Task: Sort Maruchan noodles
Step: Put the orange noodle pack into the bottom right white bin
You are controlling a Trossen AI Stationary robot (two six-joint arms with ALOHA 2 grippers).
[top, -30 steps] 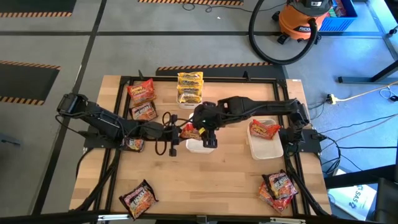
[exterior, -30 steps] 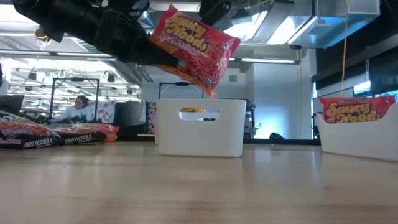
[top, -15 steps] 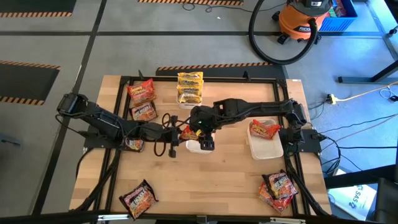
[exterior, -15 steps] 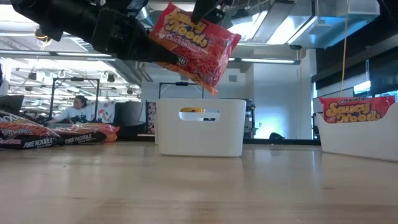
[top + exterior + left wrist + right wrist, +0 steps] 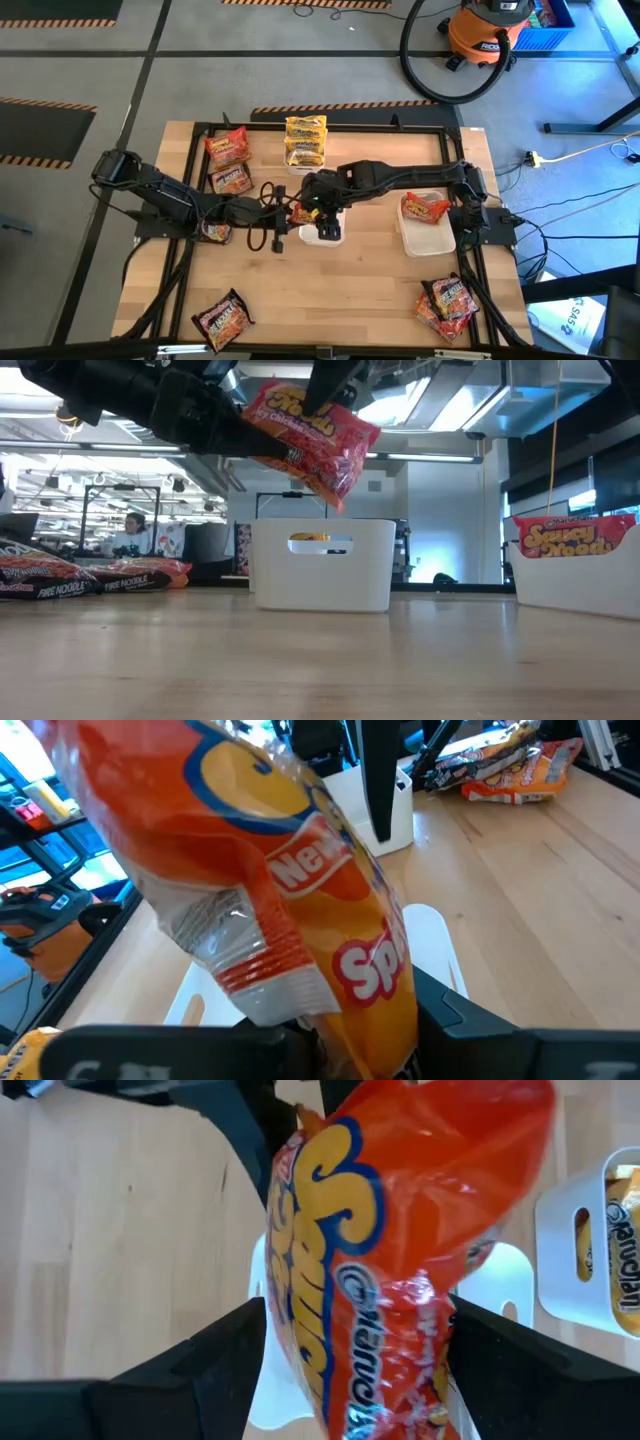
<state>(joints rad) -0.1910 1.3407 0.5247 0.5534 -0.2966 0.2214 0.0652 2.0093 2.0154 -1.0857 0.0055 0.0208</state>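
Overhead looks straight down; low camera sits at tabletop, level, facing 12 o'clock. Both wrist cameras crowd the same red-orange packet (image 5: 390, 1250).

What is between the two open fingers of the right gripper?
The red-orange noodle packet, which the left gripper holds above the table. It sits between the right gripper fingers in the right wrist view.

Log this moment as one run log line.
left gripper: shut on red-orange packet | right gripper: open jaws around it | above white tray
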